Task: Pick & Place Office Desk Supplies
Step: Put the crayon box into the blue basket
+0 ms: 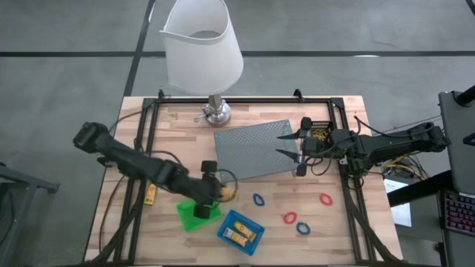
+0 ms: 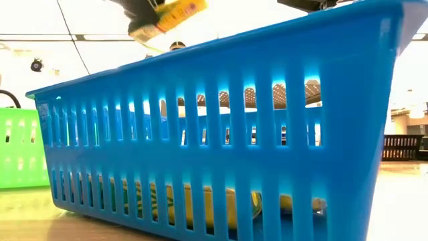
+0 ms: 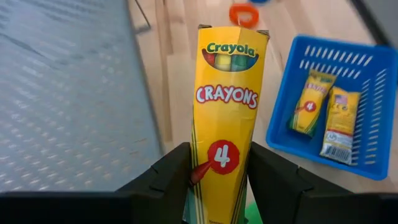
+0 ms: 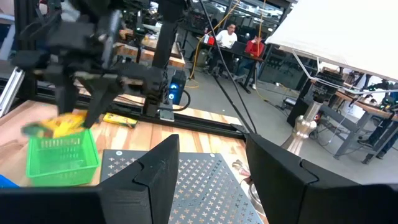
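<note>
Already you had the left gripper (image 3: 219, 177) closed on a yellow crayon box (image 3: 225, 112), held over the green bin (image 1: 197, 214) and just left of the blue bin (image 1: 240, 230). That blue bin lay near the desk's front edge and carried two crayon boxes (image 3: 324, 114), so part of the sorting looked done. One more yellow box (image 1: 150, 194) lay on the desk (image 1: 341, 222) left of the blue bin, beside the left arm. Right of the blue bin, red and blue loops (image 1: 291, 218) sat loose on the wood, well apart from any bin, so I judged most of the job was left for you. Farther right, the right gripper (image 1: 298, 153) hung with its fingers spread and empty at the edge of the grey mesh tray (image 1: 252, 148), behind the blue bin. From desk level the blue bin's wall blocked nearly everything, and you could not make out the yellow tangle by the right wrist.
</note>
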### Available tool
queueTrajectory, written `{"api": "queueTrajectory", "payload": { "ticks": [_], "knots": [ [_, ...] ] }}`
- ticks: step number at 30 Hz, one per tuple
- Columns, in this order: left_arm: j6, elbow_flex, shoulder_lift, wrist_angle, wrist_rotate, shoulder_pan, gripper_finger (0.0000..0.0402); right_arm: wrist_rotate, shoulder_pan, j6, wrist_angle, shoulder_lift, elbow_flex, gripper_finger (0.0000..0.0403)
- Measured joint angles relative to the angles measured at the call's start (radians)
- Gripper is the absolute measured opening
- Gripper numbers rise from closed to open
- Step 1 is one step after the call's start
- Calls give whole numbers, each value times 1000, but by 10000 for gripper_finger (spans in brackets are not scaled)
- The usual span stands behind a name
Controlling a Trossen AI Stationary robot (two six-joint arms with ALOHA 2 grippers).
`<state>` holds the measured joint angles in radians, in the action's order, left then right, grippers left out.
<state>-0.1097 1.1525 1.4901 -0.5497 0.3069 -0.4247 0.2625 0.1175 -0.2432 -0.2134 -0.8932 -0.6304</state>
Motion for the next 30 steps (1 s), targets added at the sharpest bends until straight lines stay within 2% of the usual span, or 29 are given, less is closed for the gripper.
{"api": "queueTrajectory", "payload": {
  "ticks": [5, 11, 17, 23, 30],
  "knots": [
    [1, 92, 136, -42, -5, -6, 155, 0, 0, 0, 0, 0, 0, 185],
    [-16, 157, 230, -39, -45, -15, 155, 0, 0, 0, 0, 0, 0, 185],
    [-78, 178, 241, 30, -45, -53, 155, 0, 0, 0, 0, 0, 0, 185],
    [-72, 177, 241, 93, -50, -116, 155, 0, 0, 0, 0, 0, 0, 185],
    [-72, 169, 258, 131, -79, -131, 155, 0, 0, 0, 0, 0, 0, 185]
  ]
}}
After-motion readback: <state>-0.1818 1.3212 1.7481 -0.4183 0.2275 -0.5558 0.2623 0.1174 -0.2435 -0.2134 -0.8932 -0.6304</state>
